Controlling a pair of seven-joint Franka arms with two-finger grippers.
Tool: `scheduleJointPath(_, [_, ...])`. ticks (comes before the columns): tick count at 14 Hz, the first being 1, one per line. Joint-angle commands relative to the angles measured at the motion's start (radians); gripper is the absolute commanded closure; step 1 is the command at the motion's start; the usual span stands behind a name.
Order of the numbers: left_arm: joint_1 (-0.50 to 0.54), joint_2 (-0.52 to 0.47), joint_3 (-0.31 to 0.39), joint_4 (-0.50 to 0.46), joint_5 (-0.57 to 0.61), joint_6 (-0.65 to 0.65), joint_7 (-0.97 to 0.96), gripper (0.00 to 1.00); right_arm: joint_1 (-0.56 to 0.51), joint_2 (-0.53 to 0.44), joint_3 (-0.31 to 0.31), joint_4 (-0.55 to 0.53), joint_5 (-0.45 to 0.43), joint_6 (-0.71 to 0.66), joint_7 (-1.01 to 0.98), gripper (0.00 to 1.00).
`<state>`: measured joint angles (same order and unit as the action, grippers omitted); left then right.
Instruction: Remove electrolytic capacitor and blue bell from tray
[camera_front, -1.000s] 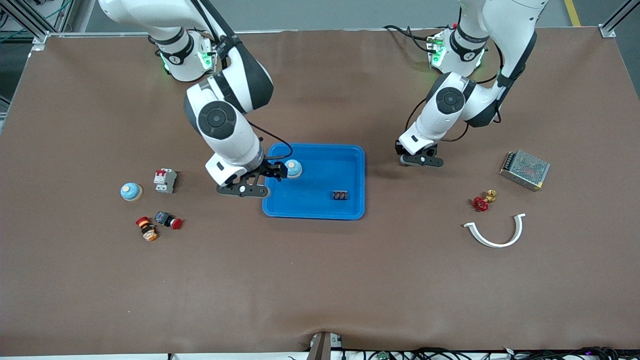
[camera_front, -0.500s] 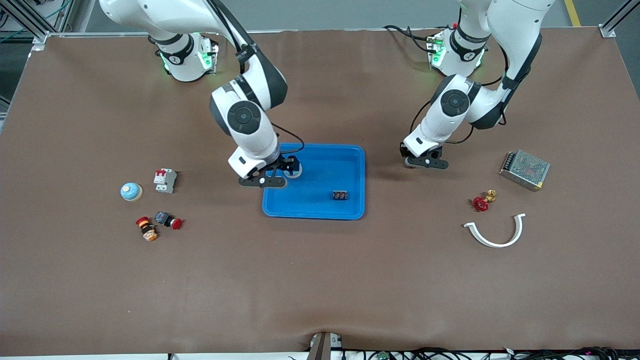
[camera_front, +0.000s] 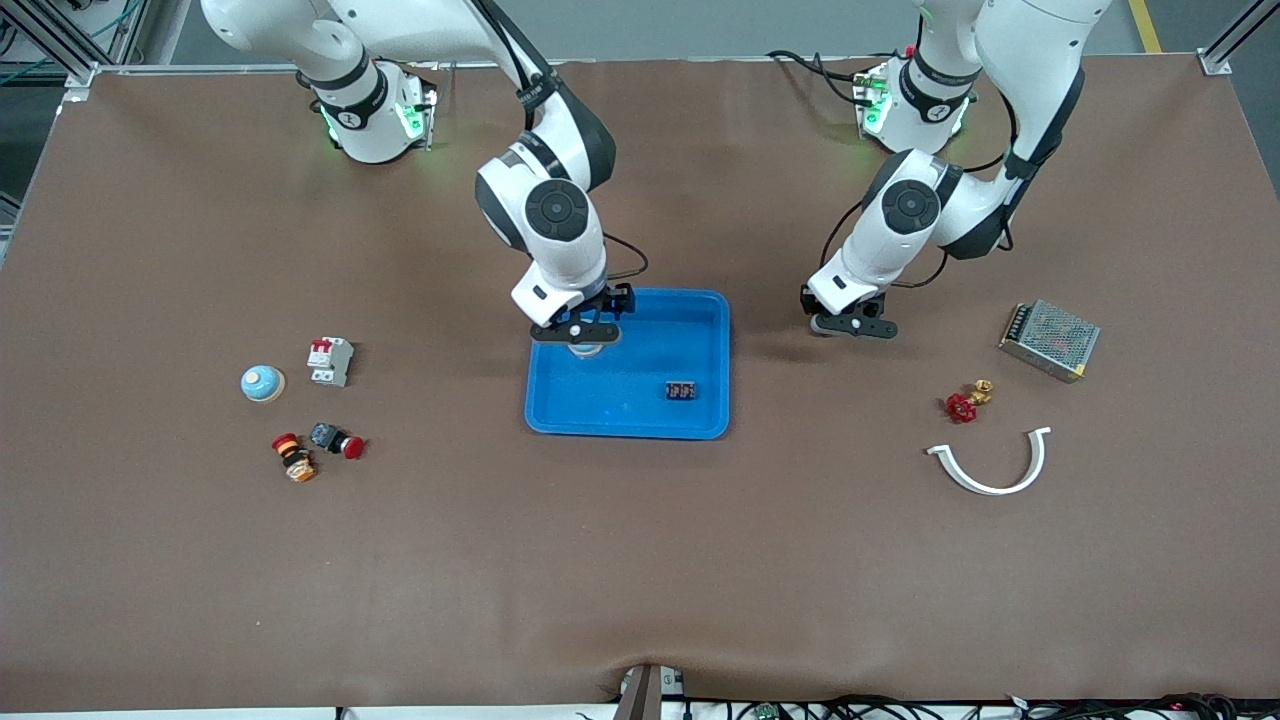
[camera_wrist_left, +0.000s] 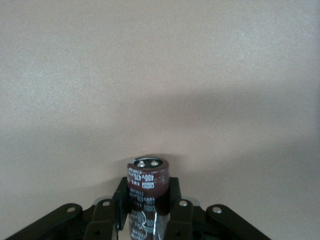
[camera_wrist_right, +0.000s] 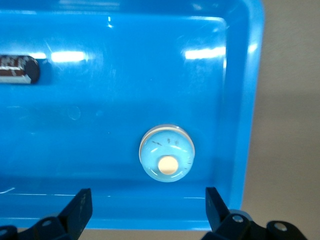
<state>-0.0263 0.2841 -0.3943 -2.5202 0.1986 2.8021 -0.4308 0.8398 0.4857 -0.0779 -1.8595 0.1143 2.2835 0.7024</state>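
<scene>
Reading the front view as a clock face centred on the tray (camera_front: 628, 432), I see the bell (camera_wrist_right: 167, 160) sitting upright on the tray floor in the ten o'clock corner, just inside the rim. My right gripper (camera_wrist_right: 147, 200) hangs directly over it with its fingers spread wide, one on each side of the bell and clear of it, gripping nothing.

A dark part (camera_front: 681, 390) lies in the tray at about four o'clock, well apart from the bell.

My left gripper (camera_front: 850, 325) is off the tray at roughly three o'clock, over bare table toward the left arm's end. Its claw is clamped on the capacitor (camera_wrist_left: 146, 187) – a dark brown cylinder with white print, held between the two fingers with its metal end pointing out past the fingertips.

Out at nine o'clock, toward the right arm's end, a second bell (camera_front: 262, 382) sits beside a breaker (camera_front: 329, 360), with two push buttons (camera_front: 318, 447) nearer the camera. At the left arm's end I see a mesh-covered power supply (camera_front: 1049, 340), a red valve (camera_front: 965, 402) and a white curved clip (camera_front: 990, 465).
</scene>
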Motion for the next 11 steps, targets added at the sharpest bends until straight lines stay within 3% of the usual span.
scheduleJointPath(1, [0.008, 0.018, 0.017, 0.001, 0.053, 0.022, 0.000, 1.00, 0.010, 0.042, -0.014, -0.004, 0.015, 0.040, 0.006, 0.00])
scheduleJointPath(7, [0.006, 0.026, 0.034, 0.001, 0.068, 0.045, -0.002, 1.00, 0.001, 0.090, -0.016, -0.004, 0.013, 0.111, -0.001, 0.00])
scheduleJointPath(9, [0.008, 0.024, 0.034, 0.001, 0.068, 0.045, -0.011, 0.53, 0.001, 0.096, -0.017, -0.024, 0.013, 0.132, -0.004, 0.00])
scheduleJointPath(10, [0.006, 0.020, 0.034, 0.003, 0.068, 0.045, -0.023, 0.36, -0.001, 0.096, -0.017, -0.047, 0.011, 0.166, -0.009, 0.00])
scheduleJointPath(11, [0.008, 0.017, 0.034, 0.003, 0.068, 0.043, -0.032, 0.33, -0.001, 0.097, -0.017, -0.069, 0.011, 0.206, -0.009, 0.00])
